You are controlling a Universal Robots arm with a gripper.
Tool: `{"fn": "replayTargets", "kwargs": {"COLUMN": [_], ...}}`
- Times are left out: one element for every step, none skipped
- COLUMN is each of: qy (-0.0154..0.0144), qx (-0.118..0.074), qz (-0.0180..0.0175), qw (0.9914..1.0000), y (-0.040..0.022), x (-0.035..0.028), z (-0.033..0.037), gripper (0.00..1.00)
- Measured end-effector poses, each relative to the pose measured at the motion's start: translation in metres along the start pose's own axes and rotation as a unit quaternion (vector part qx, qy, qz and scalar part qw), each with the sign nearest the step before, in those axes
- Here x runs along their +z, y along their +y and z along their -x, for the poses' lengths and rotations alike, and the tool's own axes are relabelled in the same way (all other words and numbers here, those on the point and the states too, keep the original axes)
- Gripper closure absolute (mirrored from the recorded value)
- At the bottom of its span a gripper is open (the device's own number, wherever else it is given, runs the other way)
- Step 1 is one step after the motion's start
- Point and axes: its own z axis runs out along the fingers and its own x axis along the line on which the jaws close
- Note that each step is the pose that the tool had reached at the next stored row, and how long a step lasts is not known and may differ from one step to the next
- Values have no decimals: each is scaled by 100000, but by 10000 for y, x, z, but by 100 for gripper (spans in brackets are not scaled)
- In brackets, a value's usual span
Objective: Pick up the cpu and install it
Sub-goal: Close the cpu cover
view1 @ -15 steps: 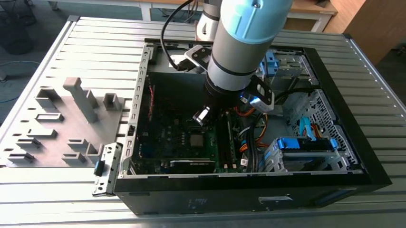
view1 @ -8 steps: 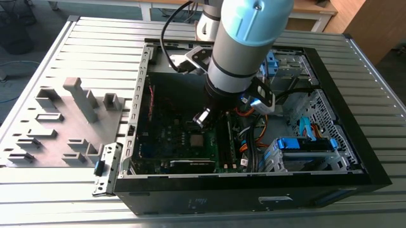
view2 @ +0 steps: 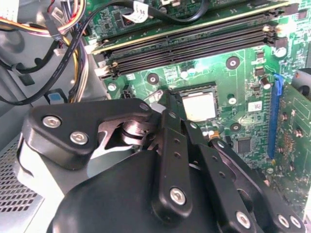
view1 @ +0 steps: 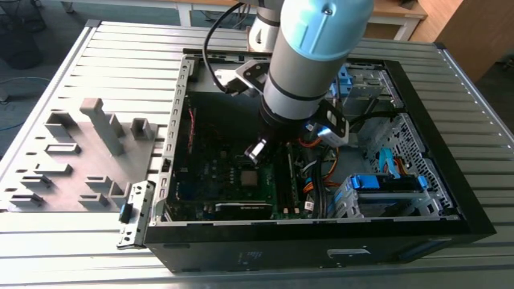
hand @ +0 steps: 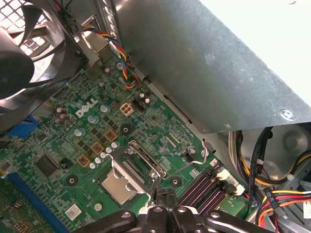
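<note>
Silvery-gray, the cpu [view2: 199, 106] is seen seated in its socket [view2: 197, 89]. Beside it the gripper [view2: 171, 97] is pressed together, its linkage hiding part of the motherboard [view2: 245, 90].

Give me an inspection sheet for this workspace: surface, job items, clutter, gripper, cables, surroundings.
Surface: slatted metal table carrying an open computer case.
Job's things: cpu lies flat in the motherboard socket, with the retention frame raised beside it.
Clutter: grey fixture block on the table, at the exterior view's left of the case.
Grippers: gripper is low inside the case, beside the cpu and not holding it.
Cables: coloured wire bundle near the memory slots.
Surroundings: wooden desk behind the table.
</note>
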Motion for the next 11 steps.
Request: {"fn": "replayTargets", "kwargs": {"qy": [-1, 1, 2, 0, 0, 1, 2, 0, 2, 1, 0], "qx": [-1, 5, 8, 8, 4, 2, 3, 0, 0, 0, -1], "qz": [1, -2, -3, -1, -1, -2, -1, 0, -3, -1, -1], "qw": [100000, 100000, 100000, 100000, 100000, 100000, 100000, 100000, 100000, 100000, 100000], "y": [-4, -7, -7, -8, -8, -9, -10, -12, -13, -15, -18], "x": [-1, -1, -2, -1, -2, -2, -2, -2, -2, -2, -2], "z": [-4, -7, -8, -7, -7, -6, -6, -4, -3, -2, 1], "gripper": [89, 89, 89, 89, 89, 89, 89, 89, 89, 89, 89]}}
